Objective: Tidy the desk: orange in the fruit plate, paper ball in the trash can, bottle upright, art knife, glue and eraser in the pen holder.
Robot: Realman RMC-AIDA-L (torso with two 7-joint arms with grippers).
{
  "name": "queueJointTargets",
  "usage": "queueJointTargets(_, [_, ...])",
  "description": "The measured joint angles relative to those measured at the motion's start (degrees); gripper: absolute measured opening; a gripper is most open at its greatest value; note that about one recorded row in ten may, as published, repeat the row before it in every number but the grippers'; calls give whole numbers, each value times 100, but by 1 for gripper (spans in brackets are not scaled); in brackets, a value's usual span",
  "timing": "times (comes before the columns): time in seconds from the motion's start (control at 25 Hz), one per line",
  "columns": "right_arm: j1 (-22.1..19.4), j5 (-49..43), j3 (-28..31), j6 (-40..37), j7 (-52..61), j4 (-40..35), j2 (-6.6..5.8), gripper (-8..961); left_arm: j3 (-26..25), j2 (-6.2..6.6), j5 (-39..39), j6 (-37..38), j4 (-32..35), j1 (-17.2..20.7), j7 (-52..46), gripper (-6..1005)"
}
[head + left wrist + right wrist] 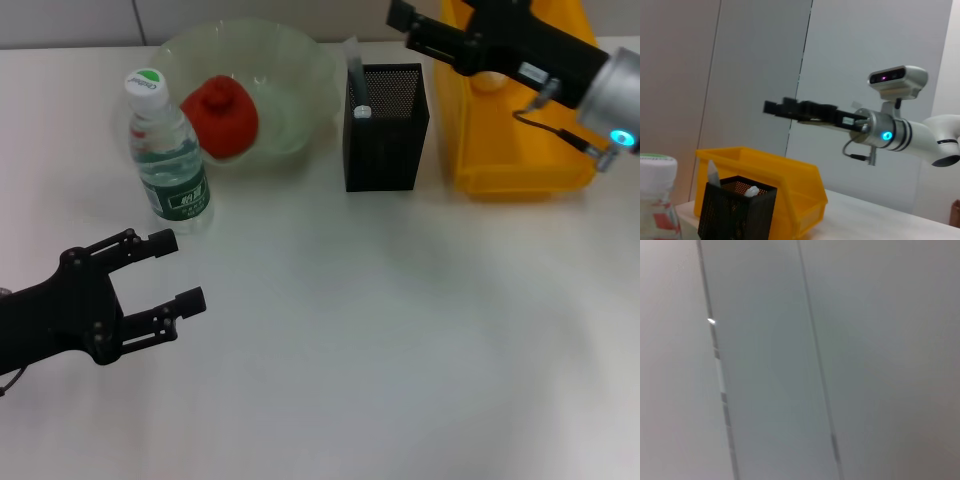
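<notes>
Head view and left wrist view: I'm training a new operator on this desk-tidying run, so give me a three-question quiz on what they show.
1. True or false: the bottle is lying on its side.
2. Where is the orange? A) on the bare table B) in the fruit plate C) in the trash can
3. Which end effector is up over the trash can and pen holder, and which sits low near the table's front edge?

Key:
1. False; it stands upright beside the fruit plate.
2. B.
3. The right end effector is up there; the left end effector sits low in front, fingers apart and empty.
</notes>
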Motion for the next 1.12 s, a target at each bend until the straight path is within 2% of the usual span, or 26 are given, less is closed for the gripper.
queueJointTargets(0.2, [-363,-360,9,-554,348,-482,-30,824,32,-1,3,7,7,-57,-109,783])
queueJointTargets(0.32, [-704,-902,53,-1271,718,-908,-150,831,40,-7,33,23,33,-126,-255,783])
queueJointTargets(0.52, [-842,-1374,73,-1936,860,-916,-387,831,45,-7,216,71,41,-302,-492,783])
queueJointTargets(0.64, [-847,-1836,166,-2238,901,-898,-455,831,43,-6,293,79,40,-385,-568,783])
queueJointTargets(0.88, [-821,-2525,285,-2606,942,-890,-476,831,52,-10,391,138,43,-571,-731,783])
queueJointTargets(1.12, [-834,-3093,273,-2725,913,-891,-455,831,51,-77,761,115,22,-814,-797,783])
